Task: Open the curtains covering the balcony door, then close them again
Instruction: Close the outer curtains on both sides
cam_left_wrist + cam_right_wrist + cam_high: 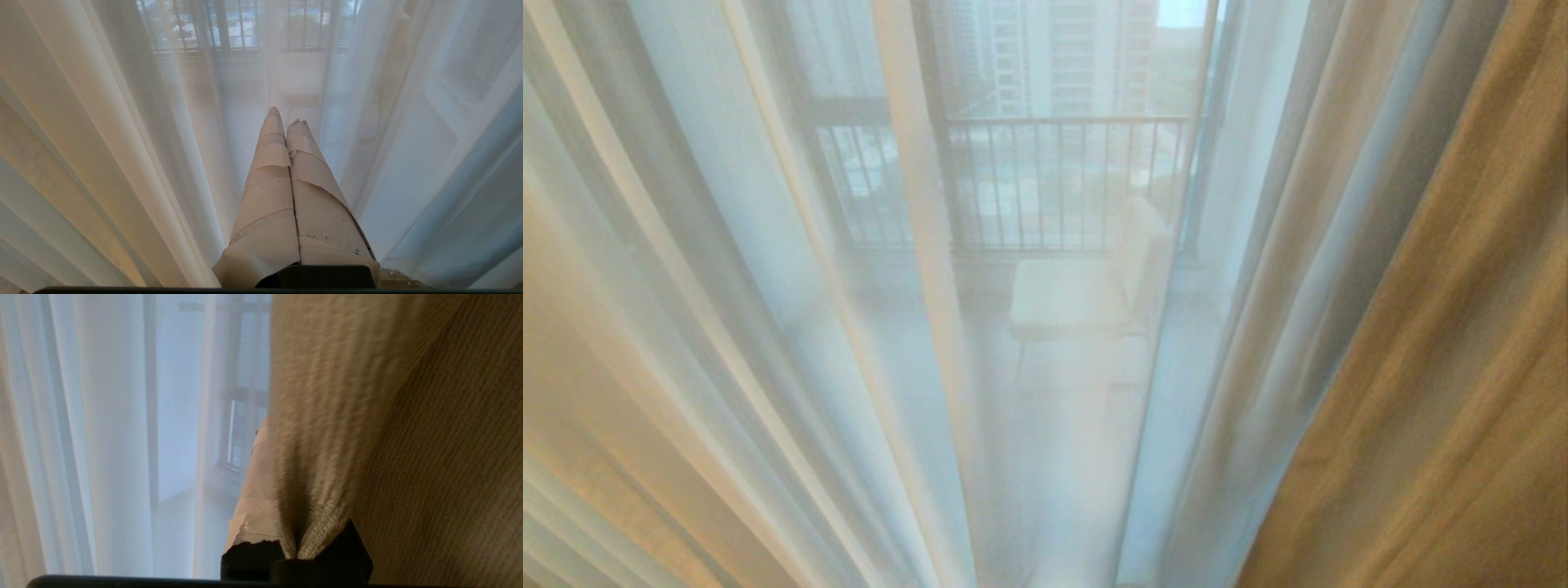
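Head view: sheer curtains (pixel 768 269) hang across the whole frame, and a heavy beige drape (pixel 1437 367) slants down the right side. Through the sheers show the dark frame of the balcony door (pixel 931 122), a balcony railing (pixel 1062 184) and a pale chair (pixel 1086 286) — neither gripper appears here. Left wrist view: the left gripper (pixel 286 116), its fingers (pixel 269 163) wrapped in cream tape, is pressed together and holds nothing; it points at the white sheers (pixel 184 122), which fall in folds on either side of it, with the railing dim beyond. Right wrist view: the right gripper (pixel 294 539) is clamped on a fold of the beige drape (pixel 327 416) — the woven cloth bunches into the jaws and covers most of the taped fingers (pixel 253 490). Sheers (pixel 102 437) and the door frame (pixel 151 416) lie beside it.
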Tool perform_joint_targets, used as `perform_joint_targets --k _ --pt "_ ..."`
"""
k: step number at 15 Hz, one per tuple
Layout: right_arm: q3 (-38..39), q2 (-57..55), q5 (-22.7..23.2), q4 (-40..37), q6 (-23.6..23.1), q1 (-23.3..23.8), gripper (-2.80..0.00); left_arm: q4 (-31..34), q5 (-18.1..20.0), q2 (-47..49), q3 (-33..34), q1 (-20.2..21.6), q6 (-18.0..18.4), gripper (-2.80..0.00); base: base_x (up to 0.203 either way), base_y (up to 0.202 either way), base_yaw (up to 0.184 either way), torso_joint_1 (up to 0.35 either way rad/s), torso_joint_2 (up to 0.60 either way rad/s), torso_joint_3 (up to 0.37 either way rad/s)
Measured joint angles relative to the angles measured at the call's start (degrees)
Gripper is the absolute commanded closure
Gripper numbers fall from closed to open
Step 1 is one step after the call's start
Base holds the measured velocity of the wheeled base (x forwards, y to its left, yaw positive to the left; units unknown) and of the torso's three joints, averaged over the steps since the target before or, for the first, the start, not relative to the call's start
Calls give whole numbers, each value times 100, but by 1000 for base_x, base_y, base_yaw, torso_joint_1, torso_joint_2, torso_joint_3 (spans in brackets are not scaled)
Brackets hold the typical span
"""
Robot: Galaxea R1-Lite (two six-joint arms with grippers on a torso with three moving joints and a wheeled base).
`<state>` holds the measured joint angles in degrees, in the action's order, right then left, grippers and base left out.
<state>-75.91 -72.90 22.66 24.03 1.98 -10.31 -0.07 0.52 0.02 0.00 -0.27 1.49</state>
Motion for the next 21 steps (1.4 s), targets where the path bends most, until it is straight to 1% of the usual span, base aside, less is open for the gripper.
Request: perform_joint_targets --k 4,8,12,15,17,21 --pt "-226 -326 -348 4 -42 -454 0 0 0 0 0 0 0 0 0 0 0 0 0 0" --pt "-399 -578 -412 89 -123 -716 0 0 0 0 0 0 0 0 0 0 0 0 0 0" --pt "-741 -891 -790 80 -219 -1181 0 0 -1 0 0 0 -1 0 0 0 0 0 0 0" --pt "-982 -1136 -891 88 -523 -1483 0 0 0 0 0 0 0 0 0 0 0 0 0 0" --pt "-1117 -1266 -951 85 -584 -1662 0 0 0 0 0 0 -1 0 0 0 0 0 0 0" --pt "-1410 -1558 -1388 94 -811 -2144 0 0 -1 0 0 0 0 0 0 0 0 0 0 0"
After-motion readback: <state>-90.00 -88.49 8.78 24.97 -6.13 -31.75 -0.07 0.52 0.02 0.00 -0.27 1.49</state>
